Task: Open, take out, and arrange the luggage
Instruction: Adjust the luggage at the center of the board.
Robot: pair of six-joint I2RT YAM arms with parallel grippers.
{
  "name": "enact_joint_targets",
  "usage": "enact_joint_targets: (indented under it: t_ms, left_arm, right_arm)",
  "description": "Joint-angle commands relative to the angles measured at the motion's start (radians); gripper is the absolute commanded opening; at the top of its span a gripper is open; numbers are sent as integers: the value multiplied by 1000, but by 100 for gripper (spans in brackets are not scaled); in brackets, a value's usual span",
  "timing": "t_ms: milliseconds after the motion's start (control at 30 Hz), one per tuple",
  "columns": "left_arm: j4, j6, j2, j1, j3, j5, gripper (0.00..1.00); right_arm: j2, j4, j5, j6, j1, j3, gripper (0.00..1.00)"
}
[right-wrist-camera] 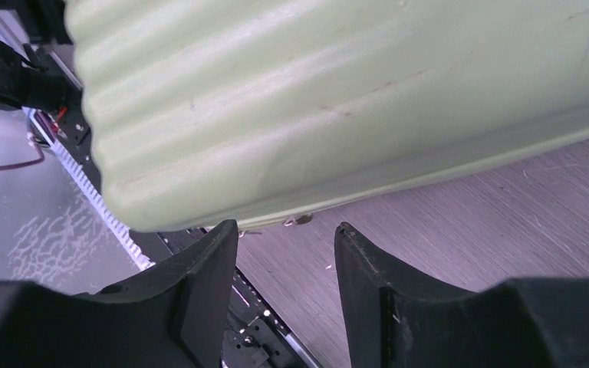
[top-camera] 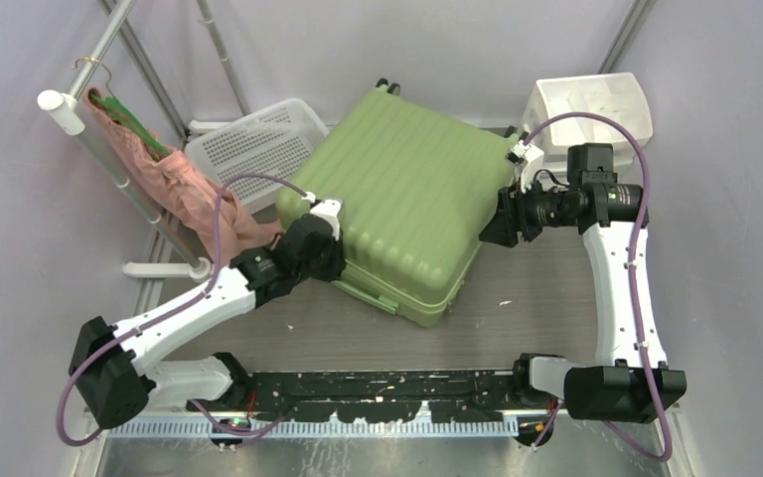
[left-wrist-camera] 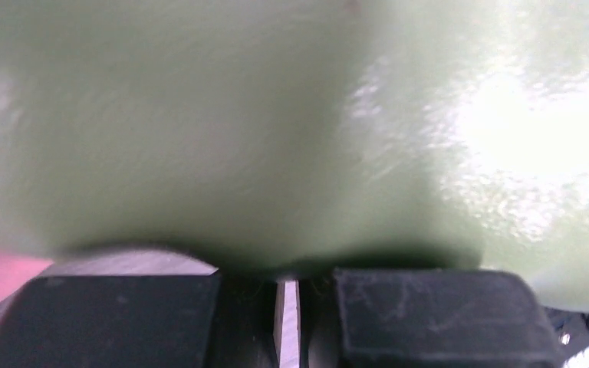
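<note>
Big picture first: the luggage (top-camera: pixel 397 189) dominates, a large light-green hard-shell case lying flat in the middle of the table (top-camera: pixel 546 298), turned at an angle, one corner towards the arms. Both shells are together, so whatever it carries is hidden. Two dark wheels (top-camera: pixel 387 86) poke out at the far edge.

Next container down, the white basket (top-camera: pixel 258 139), up left of the case and just beside it, tipped against the back wall. Smaller again, the white bin (top-camera: pixel 596 99) at the far right corner; something pale sits inside, too washed-out to name.

Now the surfaces. The case's lid runs in long parallel ribs, glossy, catching a bright glare in the left wrist view, and the right wrist view shows faint scuffs on it. The table is grey wood-grain with fine streaks. The basket is perforated plastic, a grid of tiny holes, with rounded corners. The bin is smooth, slightly see-through plastic with sloping walls. Over on the left, a pink garment (top-camera: pixel 184 184) droops in soft folds off a green hanger on a white rail (top-camera: pixel 94 149).

And the hands! The left gripper (left-wrist-camera: pixel 287 285) is right up against the case's left edge, its black pads all but together, only a thin bright slit between them. The right gripper (right-wrist-camera: pixel 285 230) sits at the case's right edge, its fingers spread apart with only bare table showing between them.
</note>
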Motion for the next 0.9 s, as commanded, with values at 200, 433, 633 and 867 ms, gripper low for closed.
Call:
enact_joint_targets:
  t_ms: [200, 433, 633, 867]
  left_arm:
    - [213, -24, 127, 146, 156, 26, 14]
    - [260, -134, -200, 58, -95, 127, 31]
    - [254, -171, -259, -296, -118, -38, 39]
    - [539, 36, -4, -774, -113, -489, 40]
  right_arm:
    - [-41, 55, -106, 59, -7, -64, 57]
    - [-106, 110, -141, 31, -7, -174, 64]
    - [-152, 86, -173, -49, -7, -286, 66]
    - [-195, 74, -204, -241, -9, -389, 70]
